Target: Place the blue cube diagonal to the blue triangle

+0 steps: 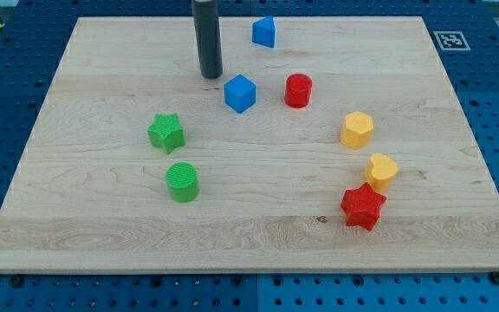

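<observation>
The blue cube (240,93) sits in the upper middle of the wooden board (102,234). The blue triangle (264,32) lies near the view's top, above and slightly right of the cube. My tip (211,75) rests on the board just left of and a little above the blue cube, apart from it by a small gap. The dark rod rises from the tip out of the view's top.
A red cylinder (298,90) stands right of the blue cube. A yellow hexagon (357,130), a yellow heart (380,171) and a red star (362,206) lie at the right. A green star (166,133) and a green cylinder (182,182) lie at the left.
</observation>
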`<state>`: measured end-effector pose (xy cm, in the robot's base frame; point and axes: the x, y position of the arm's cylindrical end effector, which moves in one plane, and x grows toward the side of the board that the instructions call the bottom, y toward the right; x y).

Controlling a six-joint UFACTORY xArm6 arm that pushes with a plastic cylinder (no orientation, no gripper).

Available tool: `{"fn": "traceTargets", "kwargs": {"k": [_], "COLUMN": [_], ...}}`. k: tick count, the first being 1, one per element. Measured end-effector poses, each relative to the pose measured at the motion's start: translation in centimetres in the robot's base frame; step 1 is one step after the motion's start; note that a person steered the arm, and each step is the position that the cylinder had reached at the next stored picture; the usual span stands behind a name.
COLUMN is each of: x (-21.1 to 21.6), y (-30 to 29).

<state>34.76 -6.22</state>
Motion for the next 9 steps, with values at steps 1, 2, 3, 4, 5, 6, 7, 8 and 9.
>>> {"fn": "traceTargets", "kwargs": {"k": [1,2,3,4,5,6,7,8,9], "x": [4.6,6.3,7.4,7.4,4.8,2.1,0.0,-0.8,0.6], "y": [0.0,0.6,4.4,4.8,4.8,4.8,4.8,4.3,4.1]}}
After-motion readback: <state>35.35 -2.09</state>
